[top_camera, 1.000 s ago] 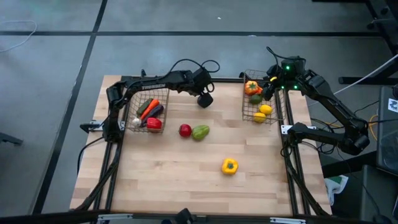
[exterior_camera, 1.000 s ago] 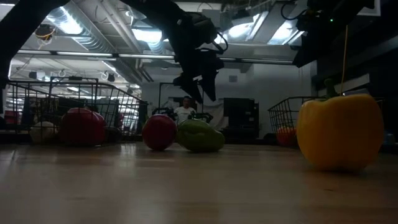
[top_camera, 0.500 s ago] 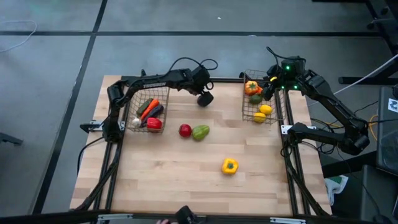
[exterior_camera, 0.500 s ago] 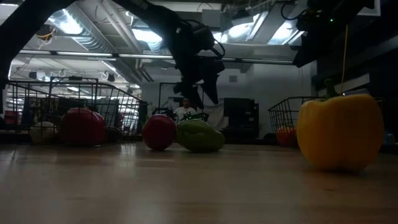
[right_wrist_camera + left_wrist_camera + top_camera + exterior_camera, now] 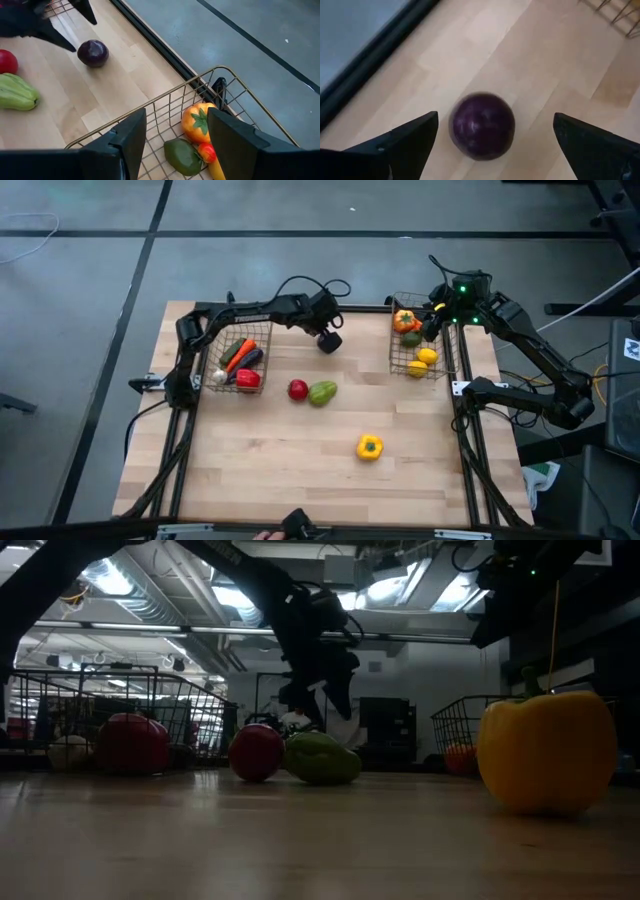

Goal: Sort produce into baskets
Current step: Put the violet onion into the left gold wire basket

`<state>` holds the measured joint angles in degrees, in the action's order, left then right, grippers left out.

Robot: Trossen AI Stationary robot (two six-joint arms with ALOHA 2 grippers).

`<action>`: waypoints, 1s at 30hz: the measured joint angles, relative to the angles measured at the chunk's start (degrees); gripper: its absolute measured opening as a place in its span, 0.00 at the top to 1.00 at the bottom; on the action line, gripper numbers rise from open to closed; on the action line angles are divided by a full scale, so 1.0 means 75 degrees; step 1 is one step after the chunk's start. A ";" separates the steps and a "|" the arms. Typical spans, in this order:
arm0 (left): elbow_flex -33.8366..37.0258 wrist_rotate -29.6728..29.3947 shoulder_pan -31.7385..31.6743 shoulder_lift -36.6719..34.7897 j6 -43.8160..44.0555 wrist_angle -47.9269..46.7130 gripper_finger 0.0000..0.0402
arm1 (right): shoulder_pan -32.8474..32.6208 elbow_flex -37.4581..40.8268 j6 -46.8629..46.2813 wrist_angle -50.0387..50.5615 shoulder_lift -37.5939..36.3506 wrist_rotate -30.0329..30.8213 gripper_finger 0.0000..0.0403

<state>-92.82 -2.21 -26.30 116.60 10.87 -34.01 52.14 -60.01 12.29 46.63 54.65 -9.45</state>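
Note:
A round purple piece of produce point(image 5: 482, 126) rests on the wooden table near its far edge, between the two baskets; it also shows in the right wrist view point(image 5: 93, 53). My left gripper point(image 5: 495, 116) hangs open just above it, one finger on either side, touching nothing. In the high view the gripper point(image 5: 330, 340) hides the piece. My right gripper point(image 5: 176, 111) waits open over the right basket point(image 5: 220, 70), which holds an orange pepper point(image 5: 198, 122) and other pieces. The left basket point(image 5: 262, 330) holds a carrot, a purple piece and a red one.
A small red piece point(image 5: 297, 389) and a green one point(image 5: 322, 392) lie side by side at mid-table. A yellow pepper point(image 5: 369, 447) sits nearer the front. Bare wood spreads across the near half. A person shows far behind the table in the low view.
My left gripper has sunk a little toward the table, coming down over the purple piece. The produce and my right arm have kept still.

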 joint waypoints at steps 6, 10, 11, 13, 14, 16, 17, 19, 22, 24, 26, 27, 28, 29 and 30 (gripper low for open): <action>0.0041 -0.0180 0.0000 0.0228 0.0288 0.0099 0.03 | 0.0001 0.0000 0.0000 0.0000 0.0000 -0.0006 0.48; 0.0064 -0.0376 0.0022 0.0308 0.0367 0.0052 0.03 | 0.0003 0.0000 0.0000 -0.0003 -0.0003 -0.0015 0.48; 0.0064 -0.0407 0.0038 0.0314 0.0459 0.0033 0.03 | 0.0000 0.0000 0.0000 -0.0003 -0.0003 -0.0017 0.48; 0.0064 -0.0506 0.0060 0.0315 0.0587 0.0009 0.03 | 0.0000 0.0000 0.0000 -0.0003 -0.0003 -0.0010 0.48; 0.0055 -0.0582 0.0084 0.0333 0.0675 0.0007 0.03 | 0.0000 0.0000 0.0000 -0.0004 -0.0003 -0.0015 0.48; 0.0055 -0.0608 0.0111 0.0363 0.0767 -0.0084 0.03 | 0.0000 0.0000 0.0000 -0.0003 -0.0003 -0.0010 0.48; 0.0058 -0.0611 0.0111 0.0371 0.0764 -0.0116 0.03 | 0.0000 0.0000 0.0000 -0.0006 -0.0003 -0.0015 0.48; 0.0058 -0.0611 0.0118 0.0403 0.0761 -0.0121 0.03 | 0.0001 0.0000 0.0000 -0.0006 -0.0003 -0.0015 0.48; 0.0058 -0.0625 0.0122 0.0494 0.0762 -0.0113 0.03 | 0.0003 0.0000 0.0000 -0.0006 -0.0003 -0.0013 0.48; 0.0058 -0.0625 0.0122 0.0588 0.0773 -0.0125 0.03 | 0.0000 0.0000 0.0000 -0.0006 -0.0003 -0.0015 0.48; 0.0058 -0.0622 0.0122 0.0693 0.0767 -0.0130 0.03 | 0.0002 0.0000 0.0000 -0.0006 -0.0003 -0.0012 0.48; 0.0058 -0.0625 0.0122 0.0728 0.0766 -0.0130 0.03 | 0.0000 0.0000 0.0000 -0.0006 -0.0003 -0.0015 0.48; 0.0058 -0.0624 0.0122 0.0771 0.0764 -0.0131 0.03 | 0.0000 0.0000 0.0000 -0.0006 -0.0003 -0.0015 0.48; 0.0058 -0.0622 0.0122 0.0810 0.0742 -0.0124 0.03 | 0.0003 0.0000 0.0000 -0.0006 -0.0003 -0.0015 0.48; 0.0058 -0.0621 0.0122 0.0844 0.0694 -0.0123 0.03 | 0.0000 0.0000 0.0000 -0.0006 -0.0003 -0.0015 0.48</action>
<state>-92.38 -6.86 -25.39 122.94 16.07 -34.93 52.14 -60.01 12.29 46.59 54.63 -9.56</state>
